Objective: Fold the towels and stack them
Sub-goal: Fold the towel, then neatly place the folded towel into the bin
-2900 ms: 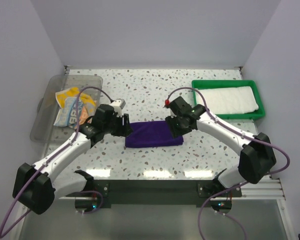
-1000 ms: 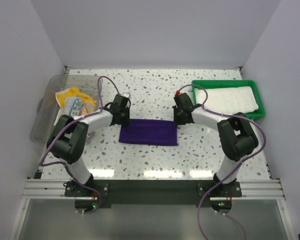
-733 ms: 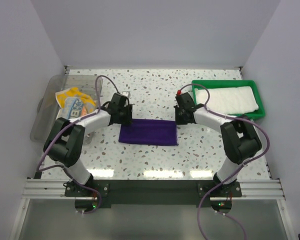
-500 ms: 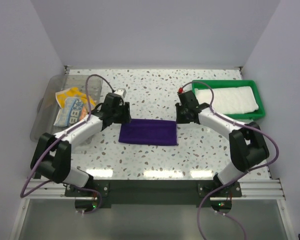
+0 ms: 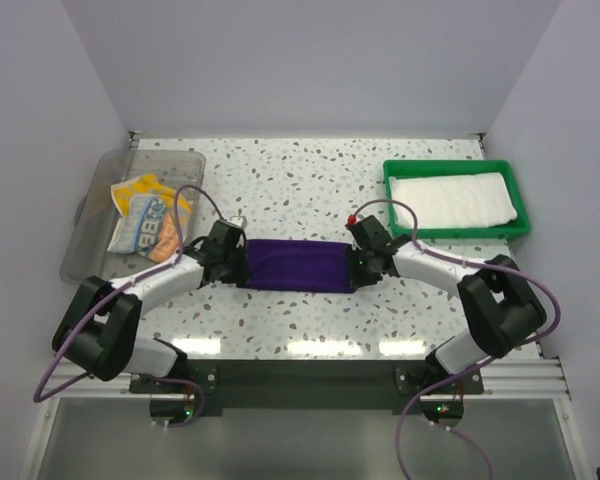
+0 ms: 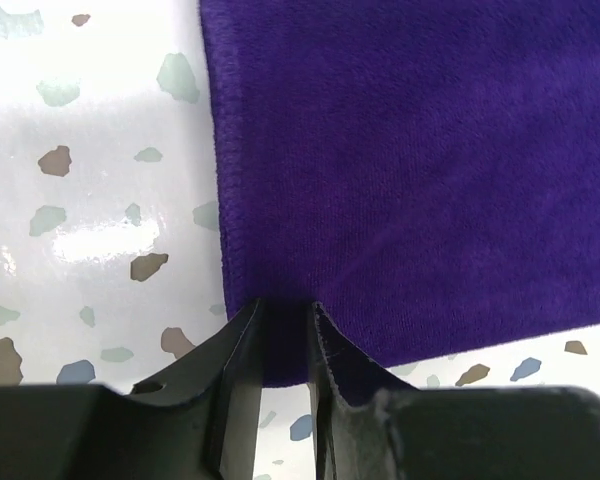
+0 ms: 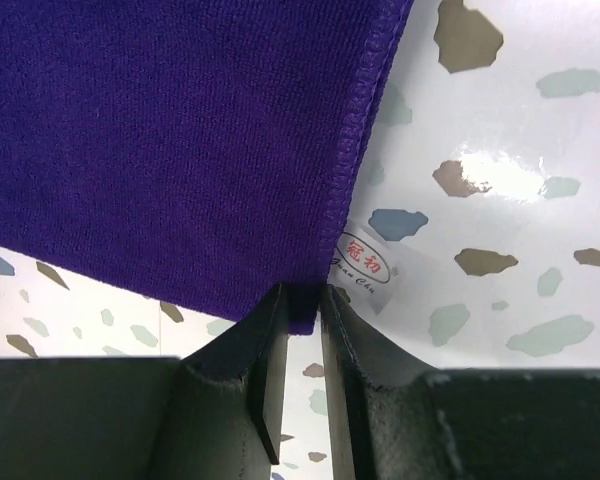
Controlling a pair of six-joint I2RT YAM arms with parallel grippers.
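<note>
The purple towel (image 5: 298,266) lies folded flat in the middle of the table. My left gripper (image 5: 232,263) is at its left end and my right gripper (image 5: 366,262) at its right end. In the left wrist view the left gripper (image 6: 285,318) is part open over a corner of the purple towel (image 6: 410,170). The right gripper (image 7: 302,300) is likewise part open over a corner of the purple towel (image 7: 180,140), beside its white label (image 7: 365,262). The white towel (image 5: 452,199) lies folded in the green tray (image 5: 458,234). The lettered towel (image 5: 148,214) sits crumpled in the clear bin (image 5: 92,250).
The green tray stands at the back right and the clear bin at the back left. Both arms reach inward low over the speckled table (image 5: 300,170). Walls close the table in on three sides.
Both grippers have come down from the towel's far edge to its two ends and narrowed over its corners. The towel has stayed in the middle.
</note>
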